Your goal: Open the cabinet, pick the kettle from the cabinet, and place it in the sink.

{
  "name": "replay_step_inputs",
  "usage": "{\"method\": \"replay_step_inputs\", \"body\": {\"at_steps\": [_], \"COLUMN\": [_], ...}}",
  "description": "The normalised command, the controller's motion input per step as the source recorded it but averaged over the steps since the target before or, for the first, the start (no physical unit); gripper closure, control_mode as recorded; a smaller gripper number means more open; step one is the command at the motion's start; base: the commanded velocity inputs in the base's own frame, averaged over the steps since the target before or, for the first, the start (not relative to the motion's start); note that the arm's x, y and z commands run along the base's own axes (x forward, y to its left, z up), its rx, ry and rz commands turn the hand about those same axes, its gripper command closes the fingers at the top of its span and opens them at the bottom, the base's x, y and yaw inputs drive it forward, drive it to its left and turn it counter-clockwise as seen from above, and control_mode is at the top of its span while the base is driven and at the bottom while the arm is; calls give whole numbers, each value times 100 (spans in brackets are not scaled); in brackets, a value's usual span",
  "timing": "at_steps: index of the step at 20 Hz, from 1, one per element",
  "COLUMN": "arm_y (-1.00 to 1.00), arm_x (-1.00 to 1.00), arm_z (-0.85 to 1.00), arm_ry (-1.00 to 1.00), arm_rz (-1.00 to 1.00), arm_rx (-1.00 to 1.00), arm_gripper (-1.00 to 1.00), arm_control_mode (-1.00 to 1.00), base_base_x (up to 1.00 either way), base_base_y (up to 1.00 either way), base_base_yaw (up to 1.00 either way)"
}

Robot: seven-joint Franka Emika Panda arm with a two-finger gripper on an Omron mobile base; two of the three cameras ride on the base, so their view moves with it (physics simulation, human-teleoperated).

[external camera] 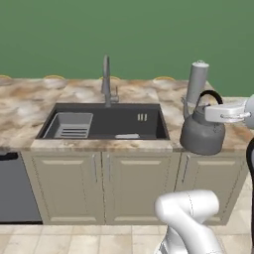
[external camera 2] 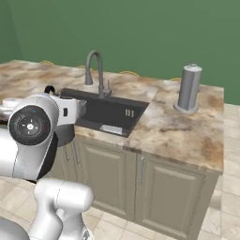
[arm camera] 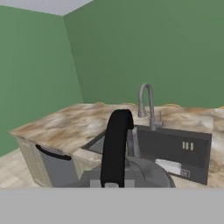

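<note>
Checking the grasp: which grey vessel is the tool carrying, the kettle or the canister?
The squat dark kettle with the black arched handle hangs from the tool; the taller light-grey canister stands apart on the counter.

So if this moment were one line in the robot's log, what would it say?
phase: carry | gripper: shut on kettle handle | kettle: lifted, right of sink, not yet over basin | next: likely move over sink
</note>
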Motion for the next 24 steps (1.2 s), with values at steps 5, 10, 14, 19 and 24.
{"method": "replay_step_inputs", "body": {"at_steps": [5,10,14,19,24], "arm_y": [0,0,0,0,0], "arm_x": [0,0,0,0,0], "arm_z": [0,0,0,0,0], "arm_ry": [0,0,0,0,0], "arm_rz": [0,0,0,0,0], "arm_rx": [0,0,0,0,0], "arm_gripper": [100,100,100,100,100], "arm_control_mode": [100,100,100,100,100], "base_base_x": [30,20,1,0,12], "base_base_y": [35,49,50,45,42], "base_base_yaw": [-30,-31,-17,-8,-4]}}
